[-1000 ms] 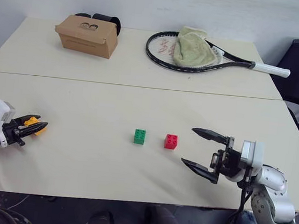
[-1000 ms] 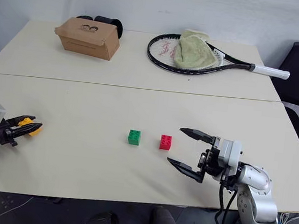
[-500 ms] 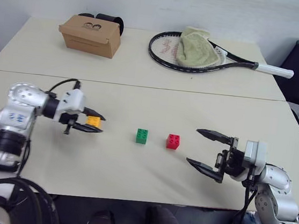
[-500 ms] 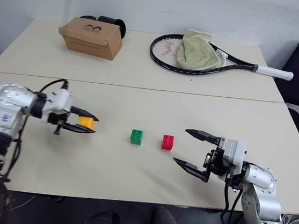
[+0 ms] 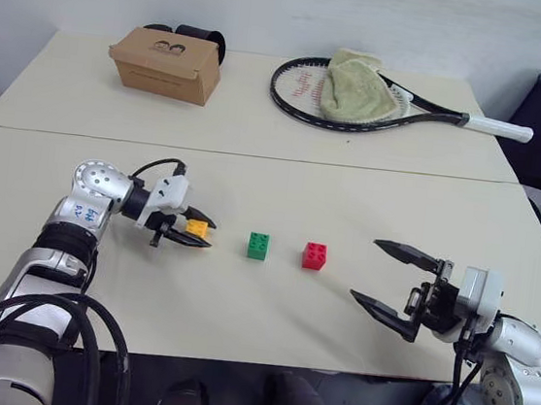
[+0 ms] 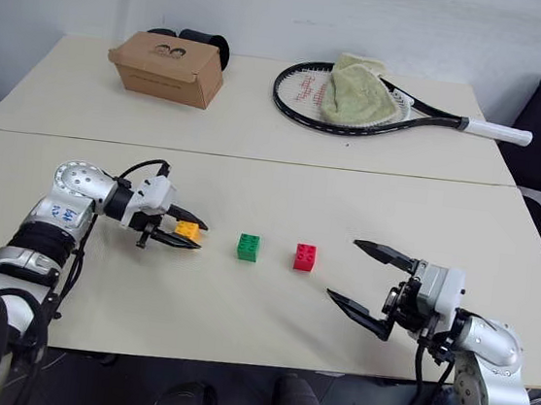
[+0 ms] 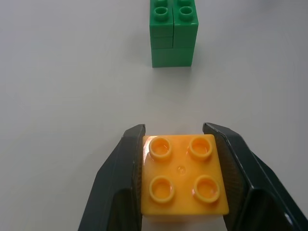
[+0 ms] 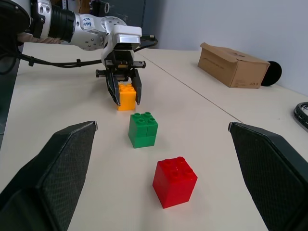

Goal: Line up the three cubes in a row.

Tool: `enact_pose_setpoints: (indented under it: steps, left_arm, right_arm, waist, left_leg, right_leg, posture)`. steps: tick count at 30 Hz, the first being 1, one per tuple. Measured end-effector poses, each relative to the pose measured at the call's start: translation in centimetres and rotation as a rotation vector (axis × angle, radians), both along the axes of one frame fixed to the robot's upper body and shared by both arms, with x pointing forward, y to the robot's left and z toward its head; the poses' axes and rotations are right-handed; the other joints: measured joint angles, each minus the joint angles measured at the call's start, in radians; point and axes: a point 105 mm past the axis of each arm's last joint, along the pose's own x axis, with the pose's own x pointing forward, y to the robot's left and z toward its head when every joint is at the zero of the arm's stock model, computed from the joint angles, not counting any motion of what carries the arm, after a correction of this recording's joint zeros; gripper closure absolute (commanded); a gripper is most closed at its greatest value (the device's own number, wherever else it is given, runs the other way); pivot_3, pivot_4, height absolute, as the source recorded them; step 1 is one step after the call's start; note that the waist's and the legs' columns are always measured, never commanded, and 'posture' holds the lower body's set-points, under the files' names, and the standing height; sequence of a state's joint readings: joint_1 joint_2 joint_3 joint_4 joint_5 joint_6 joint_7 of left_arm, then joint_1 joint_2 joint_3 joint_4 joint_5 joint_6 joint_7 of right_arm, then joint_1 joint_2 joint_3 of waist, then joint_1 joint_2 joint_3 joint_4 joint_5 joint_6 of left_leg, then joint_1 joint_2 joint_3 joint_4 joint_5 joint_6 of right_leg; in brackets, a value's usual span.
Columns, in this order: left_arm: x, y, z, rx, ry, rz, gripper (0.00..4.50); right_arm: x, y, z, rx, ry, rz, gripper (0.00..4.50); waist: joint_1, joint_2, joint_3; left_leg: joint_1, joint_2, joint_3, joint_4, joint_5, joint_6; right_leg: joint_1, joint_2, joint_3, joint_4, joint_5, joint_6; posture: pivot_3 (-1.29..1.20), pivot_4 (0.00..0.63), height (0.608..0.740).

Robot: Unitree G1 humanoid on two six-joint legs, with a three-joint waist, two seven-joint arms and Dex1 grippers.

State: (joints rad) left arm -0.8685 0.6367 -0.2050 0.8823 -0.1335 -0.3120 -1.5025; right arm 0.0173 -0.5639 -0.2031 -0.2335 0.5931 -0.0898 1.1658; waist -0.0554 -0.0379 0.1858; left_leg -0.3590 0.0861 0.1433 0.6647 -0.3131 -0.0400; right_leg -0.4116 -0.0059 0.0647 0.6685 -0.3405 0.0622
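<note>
Left gripper [image 5: 198, 233] is seen over the near table [image 5: 239, 306], left of centre, pointing right toward the row. Its two black fingers [image 7: 120, 173] are clamped on opposite sides of the yellow-orange cube [image 5: 196, 227], studs up in the left wrist view. Whether the cube's underside is touching the table or is held just above it can't be told from these views.

Green cube [image 5: 258, 246] is found just right of the yellow-orange one, apart from it, with a clear gap between them, standing on the table with studs up. In the left wrist view it is seen straight ahead of the held cube.

Red cube [image 5: 314, 256] is placed just right of the green one, also apart and studs up. Green and red are set roughly on one left-right line; the yellow-orange cube is held close to that line, perhaps slightly far of it.

Right gripper [image 5: 396, 287] is held near the front edge on the right, well apart from the red cube, pointing left. Its fingers are spread wide and nothing is gripped between them; in the right wrist view all three cubes are framed between them.

On the far table, a brown cardboard box [image 5: 164, 62] is seen far left with a black object [image 5: 199, 36] behind it. A tennis racket [image 5: 360, 103] is laid far right of centre, with a green cloth [image 5: 357, 85] draped over its head.
</note>
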Motion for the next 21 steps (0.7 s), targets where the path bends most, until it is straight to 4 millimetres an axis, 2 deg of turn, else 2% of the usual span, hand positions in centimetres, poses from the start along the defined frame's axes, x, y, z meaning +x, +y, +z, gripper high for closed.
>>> enact_pose_setpoints:
  steps: [4, 6, 8, 12, 15, 19, 21]
  left_arm:
    - [0.0, -0.3, 0.0, -0.008, -0.001, -0.007, 2.97]
    - [0.0, -0.3, -0.1, -0.008, 0.001, -0.007, 2.25]
    - [0.0, -0.3, -0.1, -0.007, 0.003, -0.005, 1.83]
    - [-0.2, 0.2, -0.2, -0.015, 0.006, 0.013, 0.58]
    - [-0.5, 1.8, 0.5, -0.031, -0.009, 0.057, 0.58]
    - [-1.9, 5.7, 1.6, -0.037, -0.019, 0.167, 0.58]
    - [-3.3, 7.7, 2.1, -0.051, -0.016, 0.223, 0.58]
  right_arm:
    - [0.0, 0.0, -0.1, 0.001, 0.005, -0.004, 0.00]
    - [0.0, 0.0, -0.1, 0.001, 0.005, -0.005, 0.00]
    - [0.0, 0.0, -0.1, 0.001, 0.004, -0.005, 0.00]
    - [0.1, 0.1, 0.1, 0.001, -0.006, 0.001, 0.00]
    - [0.5, 0.1, 0.2, 0.001, -0.015, 0.013, 0.00]
    - [0.9, -0.5, -0.4, -0.011, 0.008, 0.033, 0.00]
    - [1.1, -0.9, -0.6, -0.032, 0.019, 0.053, 0.00]
  waist:
    - [0.001, 0.000, 0.000]
    - [0.001, 0.000, 0.000]
    - [0.001, 0.000, 0.000]
    - [-0.003, 0.000, 0.000]
    - [-0.006, 0.000, 0.000]
    - [-0.006, 0.000, 0.000]
    - [-0.006, 0.001, 0.001]
  left_leg:
    - [0.000, 0.000, 0.000, 0.000, 0.000, 0.000]
    - [0.000, 0.000, 0.000, 0.000, 0.000, 0.000]
    - [0.000, 0.000, 0.000, 0.000, 0.000, 0.000]
    - [0.000, 0.000, 0.000, 0.000, 0.000, 0.000]
    - [0.000, 0.002, 0.000, 0.000, 0.000, 0.000]
    - [0.001, 0.006, 0.000, -0.001, 0.000, 0.000]
    - [0.001, 0.007, 0.000, -0.001, 0.000, 0.001]
  right_leg:
    - [0.000, 0.000, 0.000, 0.000, 0.000, 0.000]
    - [0.000, 0.000, 0.000, 0.000, 0.000, 0.000]
    - [0.000, 0.000, 0.000, 0.000, 0.000, 0.000]
    - [0.000, 0.000, 0.000, 0.000, 0.000, 0.000]
    - [-0.001, 0.001, 0.001, 0.001, 0.000, 0.000]
    - [-0.001, 0.001, 0.002, 0.002, 0.000, 0.000]
    - [-0.001, 0.000, 0.002, 0.001, 0.000, 0.000]
  posture:
    - [0.00, 0.150, 0.740]
    - [0.00, 0.150, 0.740]
    - [0.00, 0.150, 0.740]
    - [0.00, 0.150, 0.740]
    - [0.00, 0.150, 0.740]
    - [0.00, 0.150, 0.740]
    - [0.00, 0.150, 0.740]
